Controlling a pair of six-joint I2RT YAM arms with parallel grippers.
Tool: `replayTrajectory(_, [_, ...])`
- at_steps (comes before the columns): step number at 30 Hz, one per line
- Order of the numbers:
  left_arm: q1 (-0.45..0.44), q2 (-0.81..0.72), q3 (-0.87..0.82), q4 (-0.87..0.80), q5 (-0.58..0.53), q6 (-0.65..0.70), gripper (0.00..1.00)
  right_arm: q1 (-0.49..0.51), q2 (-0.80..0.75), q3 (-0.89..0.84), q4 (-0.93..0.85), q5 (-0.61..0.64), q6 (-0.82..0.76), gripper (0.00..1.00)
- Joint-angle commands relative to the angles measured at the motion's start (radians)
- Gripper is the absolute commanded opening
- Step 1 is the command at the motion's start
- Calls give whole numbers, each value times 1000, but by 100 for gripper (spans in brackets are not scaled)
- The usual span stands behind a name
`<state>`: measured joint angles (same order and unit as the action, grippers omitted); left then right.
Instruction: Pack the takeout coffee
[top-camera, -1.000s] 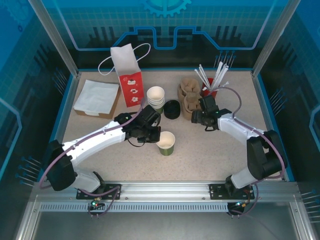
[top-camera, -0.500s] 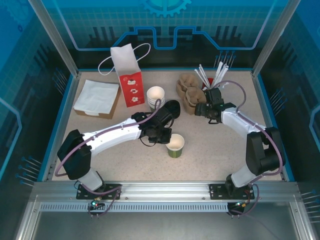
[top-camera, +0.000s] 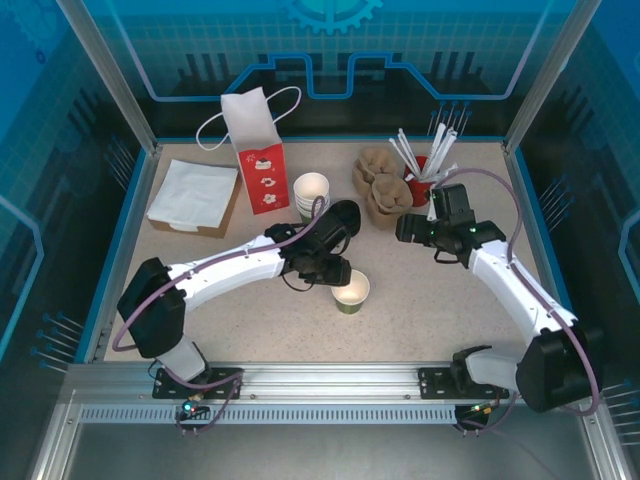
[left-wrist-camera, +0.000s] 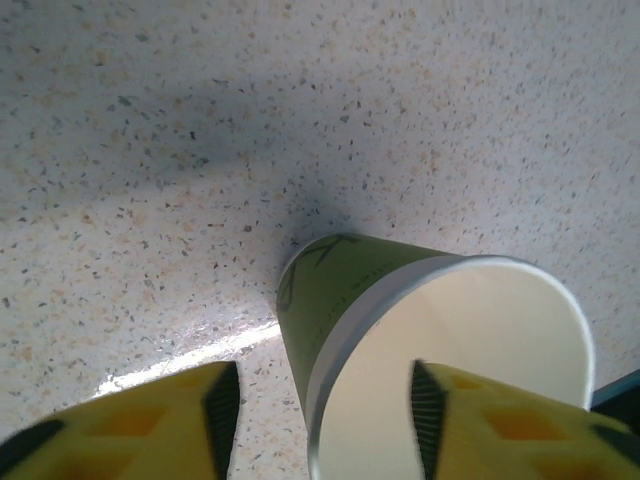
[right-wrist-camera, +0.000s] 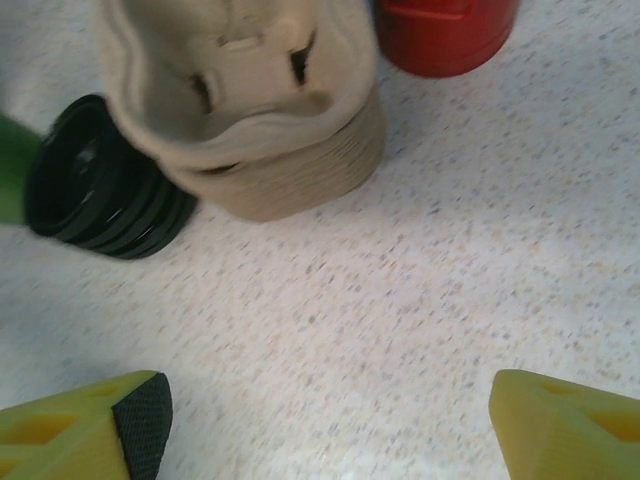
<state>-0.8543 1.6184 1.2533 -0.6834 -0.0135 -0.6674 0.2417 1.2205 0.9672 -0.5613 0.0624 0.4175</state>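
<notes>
Two claws stand over the worktop (top-camera: 420, 320), and the left claw (top-camera: 335, 272) is by far the nearer to the takeout coffee cup (top-camera: 351, 290). The cup stands upright near the middle of the worktop, just to the near right of that claw, its long axis vertical and its white mouth open upward with no lid on it. In the left wrist view the left claw's jaws are apart with the cup's olive wall between them. The finger on the left of that view (left-wrist-camera: 130, 425) stands clear of the wall, with bare worktop showing in the gap. The other finger (left-wrist-camera: 510, 430) crosses in front of the white mouth, and whether it touches the rim I cannot tell. The cup therefore lies off to the right of the claw's centre line and partly within its span, so closing would, I judge, pinch one side of the wall, not the whole body. The right claw (right-wrist-camera: 320, 420) hangs well to the right of the cup, jaws wide apart and holding nothing. The stack of black lids (right-wrist-camera: 105, 185) lies ahead and to the left in its view, just beside the stack of pulp carriers (right-wrist-camera: 250, 120). For fetching a lid I judge the right arm the better placed. The paper bag (top-camera: 258, 150) stands upright at the far left, well apart from the cup.
</notes>
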Motion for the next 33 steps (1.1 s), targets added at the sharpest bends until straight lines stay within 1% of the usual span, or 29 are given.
replayTrajectory(1, [-9,-99,9,-12,-74,19,59,14,-14,87,-123,-142,5,82])
replayTrajectory(6, [-8,-242,-46,17,-215,37,72,103,40,208,-164,-192,81,80])
replayTrajectory(7, [-8,-269,-58,23,-245,43,76,120,57,230,-165,-193,99,80])
replayTrajectory(9, [-7,-328,-85,33,-320,65,84,166,106,291,-180,-164,143,82])
replayTrajectory(11, [-8,-383,-112,47,-378,95,87,208,164,365,-210,-132,156,83])
replayTrajectory(14, [-6,-471,-162,82,-437,154,94,259,265,480,-280,-68,145,84])
replayTrajectory(16, [-6,-531,-200,101,-476,181,99,279,326,540,-315,-52,139,84])
replayTrajectory(20, [-7,-654,-282,134,-524,207,99,296,452,655,-374,-41,136,76])
replayTrajectory(22, [-5,-703,-321,147,-528,207,99,302,509,703,-408,-4,138,75])
replayTrajectory(24, [-3,-742,-348,149,-530,201,99,306,564,751,-437,34,135,70])
replayTrajectory(28, [-2,-789,-371,115,-555,200,99,315,672,838,-477,95,135,59])
replayTrajectory(33, [0,-810,-364,76,-590,241,99,327,785,943,-523,157,139,54])
